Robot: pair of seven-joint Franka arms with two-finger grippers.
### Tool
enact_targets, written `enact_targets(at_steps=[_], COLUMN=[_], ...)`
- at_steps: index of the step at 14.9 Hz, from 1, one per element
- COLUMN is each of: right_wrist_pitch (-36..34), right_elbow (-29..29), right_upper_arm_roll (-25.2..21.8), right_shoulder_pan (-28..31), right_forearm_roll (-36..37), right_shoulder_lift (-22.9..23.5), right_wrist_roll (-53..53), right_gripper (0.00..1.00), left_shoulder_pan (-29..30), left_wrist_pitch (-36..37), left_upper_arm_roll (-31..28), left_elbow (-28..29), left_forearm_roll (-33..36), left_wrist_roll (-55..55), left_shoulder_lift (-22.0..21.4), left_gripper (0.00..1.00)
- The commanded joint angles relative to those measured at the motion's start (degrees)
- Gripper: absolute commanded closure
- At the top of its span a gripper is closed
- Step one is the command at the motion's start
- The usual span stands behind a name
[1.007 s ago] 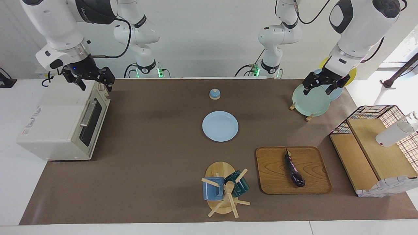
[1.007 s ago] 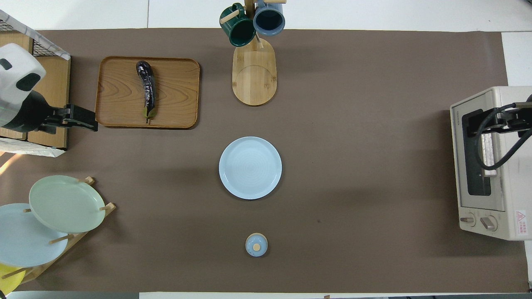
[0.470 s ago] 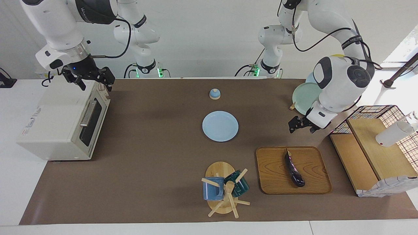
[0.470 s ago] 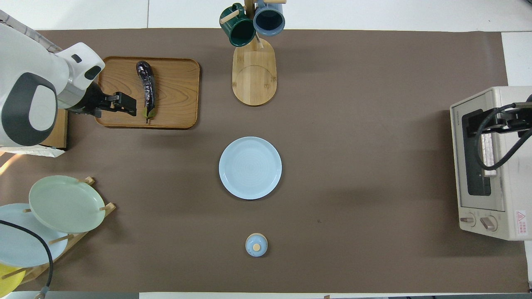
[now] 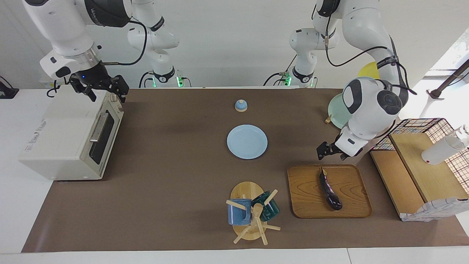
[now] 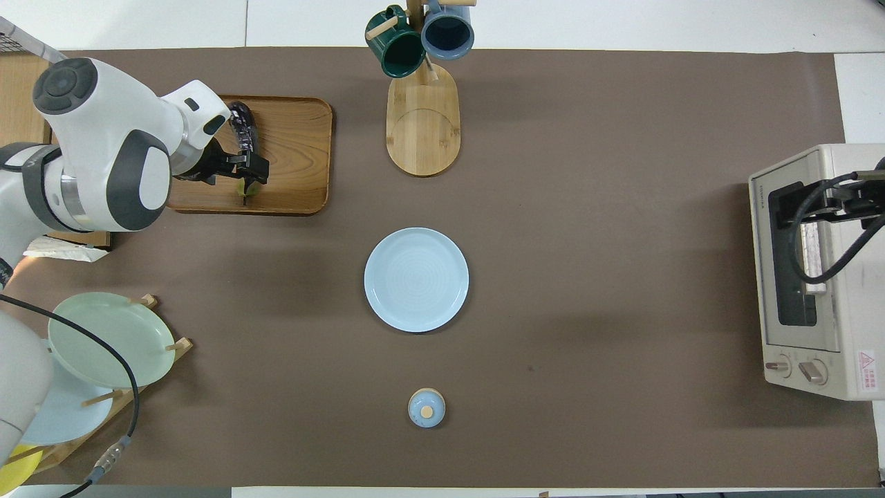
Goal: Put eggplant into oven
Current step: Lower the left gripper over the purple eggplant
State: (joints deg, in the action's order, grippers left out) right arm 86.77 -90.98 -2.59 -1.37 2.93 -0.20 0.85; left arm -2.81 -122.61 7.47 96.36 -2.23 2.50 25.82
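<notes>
Dark purple-black, the slim glossy eggplant (image 5: 330,191) (image 6: 243,126) lies lengthwise on the rectangular wooden tray (image 5: 306,198) (image 6: 297,159) near the bench edge away from the robots, toward the left arm's end, stem tip pointing at the robots. The left gripper (image 5: 327,151) (image 6: 250,169) hangs over the tray edge nearest the robots, above the stem tip and clear of it; its fingers are spread. The boxy cream-white toaster oven (image 5: 69,135) (image 6: 819,277) stands at the right arm's end of the bench, its dark glass door closed. The right gripper (image 5: 106,91) hovers over the oven's top edge on the door side, fingers spread and holding nothing. A round pale blue plate (image 5: 247,142) (image 6: 416,279) sits at mid-bench.
</notes>
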Motion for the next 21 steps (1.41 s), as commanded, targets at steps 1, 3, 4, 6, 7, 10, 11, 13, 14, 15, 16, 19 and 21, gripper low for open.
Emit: enact_targets(at_steps=[1,3,4,6,7,10,11,13,14,15,16,19,21], right_wrist_pitch=[3.13,5.16,5.34,8.92,10.86,13.16,13.25,13.86,13.86,14.04,15.17,18.86,20.10], right_elbow=[-2.88,-4.63,-5.86,-9.72,-12.35,-16.24,-16.24,-16.42,-16.51,-16.85,-17.73,-20.63,-21.69], right_upper_arm_roll=[0.13,0.05,-0.13,-0.65,-0.66,-0.66,-0.66,-0.66,-0.66,-0.66,-0.66,-0.66,-0.66], right_shoulder_pan=[0.31,1.01,1.01,1.45,1.98,2.24,2.59,2.60,2.60,2.86,3.47,5.41,5.85], right_forearm_roll=[-1.70,-1.70,-1.53,-1.53,-1.53,1.01,2.67,6.98,8.56,9.80,10.07,10.16,10.25], right_shoulder_lift=[-1.38,-2.08,-2.60,-4.18,-4.80,-4.99,-4.37,-3.93,-3.75,-3.66,-3.49,-3.49,-3.40], right_wrist_roll=[0.55,-1.89,-3.73,-4.63,-4.54,-4.63,-5.59,-6.21,-6.56,-6.57,-6.57,-6.65,-7.53], right_gripper=[0.32,1.00,1.00,1.00,1.00,1.00,1.00,1.00,1.00,1.00,1.00,1.00,1.00], left_shoulder_pan=[-0.96,-1.32,-1.49,-1.32,-1.23,-1.23,-1.14,-1.05,-1.05,-0.88,-0.97,-1.23,-1.23], left_wrist_pitch=[-2.02,-4.12,-5.70,-6.41,-6.42,-7.99,-8.35,-8.61,-8.79,-9.05,-9.31,-10.10,-10.02], left_upper_arm_roll=[-0.36,-0.36,-0.36,-0.36,-0.36,-0.36,-0.36,-0.36,-0.36,-0.36,-0.36,-0.36,-0.36], left_elbow=[-1.53,-1.09,-0.83,-0.91,-0.91,-1.00,-1.00,-0.91,-0.91,-0.91,-0.91,-0.91,-1.00], left_forearm_roll=[4.42,4.70,4.61,4.78,4.78,5.04,5.39,6.45,6.45,6.45,6.45,6.28,6.28], left_wrist_roll=[-0.48,-0.48,-0.48,-0.65,-1.61,-2.41,-2.59,-3.55,-3.73,-3.82,-3.82,-3.73,-3.73], left_shoulder_lift=[2.83,3.09,3.44,3.80,3.80,4.41,4.59,4.68,4.76,5.02,5.03,5.11,5.11], left_gripper=[0.00,0.00,0.00,0.00,0.01,0.01,0.01,0.02,0.03,0.04,0.06,0.15,0.21])
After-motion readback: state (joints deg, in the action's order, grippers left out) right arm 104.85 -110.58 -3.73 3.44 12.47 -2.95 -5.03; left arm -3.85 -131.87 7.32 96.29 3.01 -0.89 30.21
